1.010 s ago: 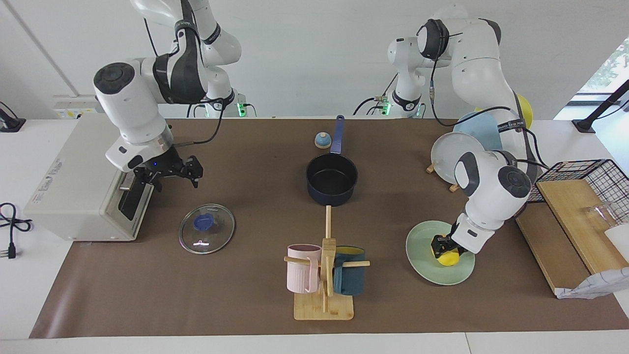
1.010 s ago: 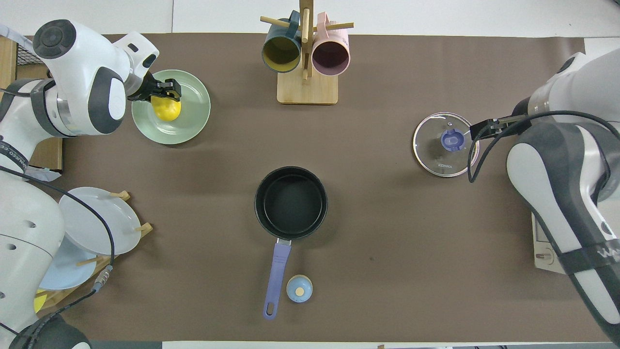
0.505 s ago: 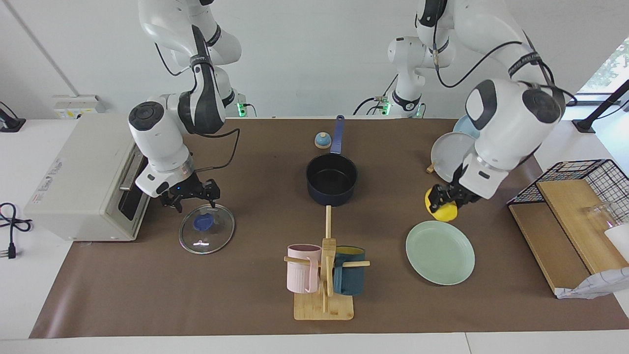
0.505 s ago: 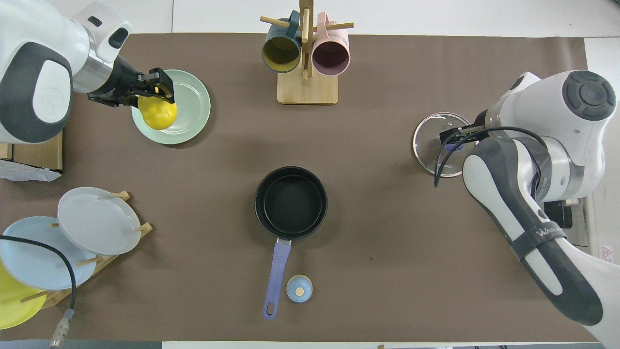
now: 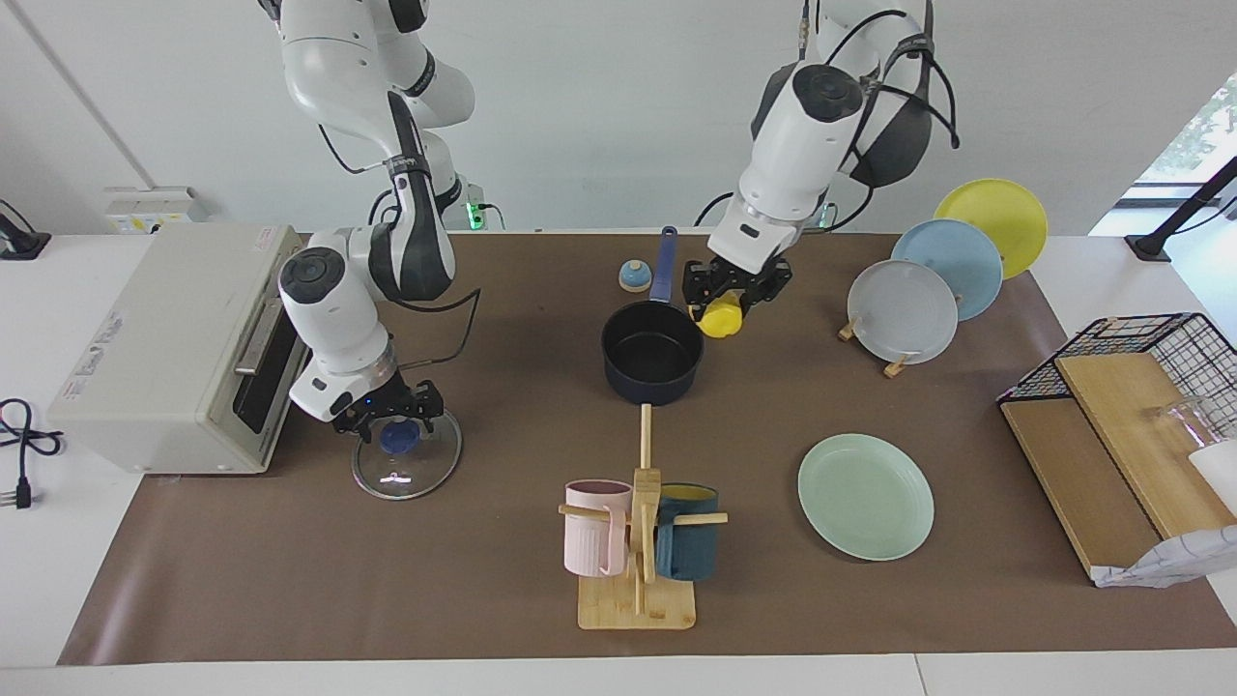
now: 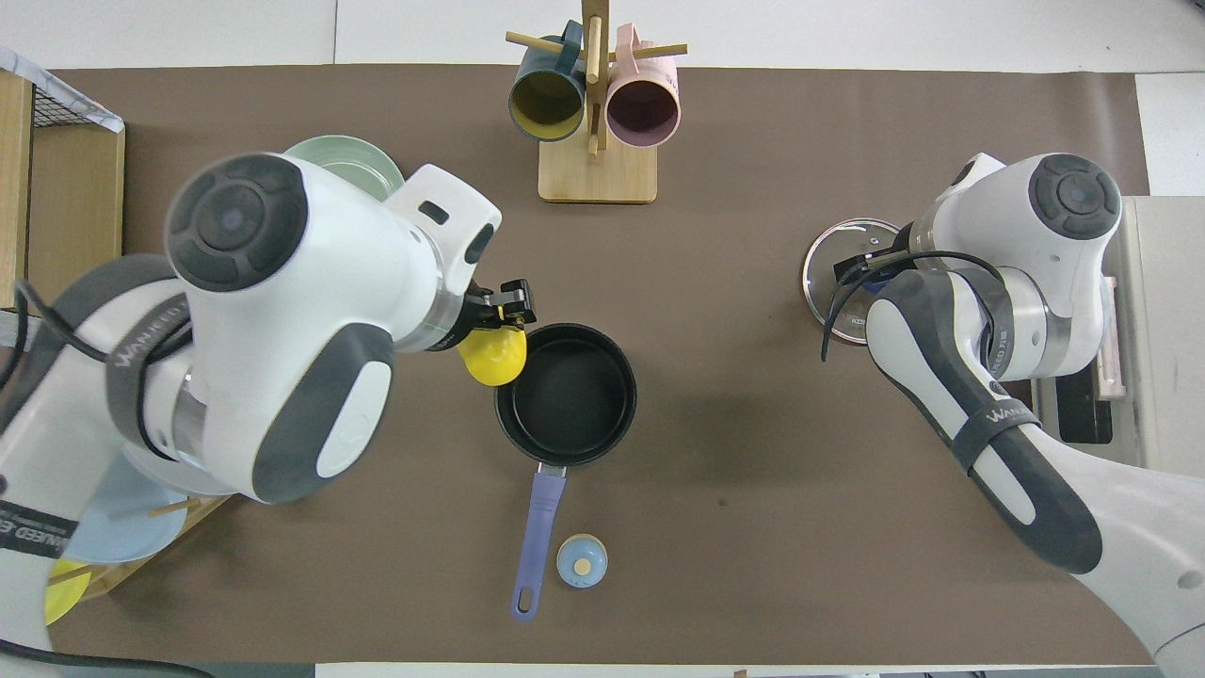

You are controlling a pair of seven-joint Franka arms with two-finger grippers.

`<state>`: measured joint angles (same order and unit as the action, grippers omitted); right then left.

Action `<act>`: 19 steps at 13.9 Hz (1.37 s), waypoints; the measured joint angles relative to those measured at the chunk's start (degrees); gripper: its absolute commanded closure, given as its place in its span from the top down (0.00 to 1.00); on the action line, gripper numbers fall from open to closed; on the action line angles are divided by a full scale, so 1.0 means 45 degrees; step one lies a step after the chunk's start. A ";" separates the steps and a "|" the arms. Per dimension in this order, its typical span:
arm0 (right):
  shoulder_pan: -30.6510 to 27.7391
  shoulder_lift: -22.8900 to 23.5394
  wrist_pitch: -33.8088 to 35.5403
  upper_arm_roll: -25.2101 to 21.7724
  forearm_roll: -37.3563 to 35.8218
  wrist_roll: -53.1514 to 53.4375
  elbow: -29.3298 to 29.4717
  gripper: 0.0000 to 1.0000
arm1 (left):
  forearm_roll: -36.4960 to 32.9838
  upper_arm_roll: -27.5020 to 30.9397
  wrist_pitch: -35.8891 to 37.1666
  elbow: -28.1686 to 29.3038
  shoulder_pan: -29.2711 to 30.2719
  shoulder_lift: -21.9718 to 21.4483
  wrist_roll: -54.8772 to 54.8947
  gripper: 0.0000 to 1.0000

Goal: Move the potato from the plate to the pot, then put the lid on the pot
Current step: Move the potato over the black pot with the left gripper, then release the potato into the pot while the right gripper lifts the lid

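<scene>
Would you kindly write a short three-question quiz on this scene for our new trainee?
1. True or false: the potato lies in the pot.
2. Which gripper is down at the lid? A) left B) right
3. Fill in: the plate holds ____.

Key:
1. False; the left gripper holds it in the air beside the pot's rim.
2. B; the right gripper is at the lid's knob.
3. Nothing.
</scene>
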<state>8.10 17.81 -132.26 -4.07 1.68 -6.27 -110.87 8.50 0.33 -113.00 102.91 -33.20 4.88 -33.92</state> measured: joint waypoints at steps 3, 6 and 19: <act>0.0000 0.0078 -0.0050 -0.0001 0.0000 -0.0035 -0.0001 1.00 | 0.0000 0.0007 -0.1446 0.1326 -0.0959 0.0035 -0.0400 0.00; -0.0004 0.0149 -0.0052 -0.0002 0.0000 -0.0209 0.0000 0.95 | 0.0000 0.0025 -0.2441 0.1913 -0.1358 0.0430 -0.0418 0.00; -0.0041 0.0167 0.0088 -0.0032 0.0005 -0.0664 0.0215 0.21 | -0.0401 0.0056 -0.4790 0.3670 -0.2249 0.1084 -0.0412 0.00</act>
<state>7.91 18.57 -131.87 -4.21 1.71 -9.25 -109.90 6.69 0.58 -134.56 119.43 -43.31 9.76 -35.77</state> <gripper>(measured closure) 0.339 0.352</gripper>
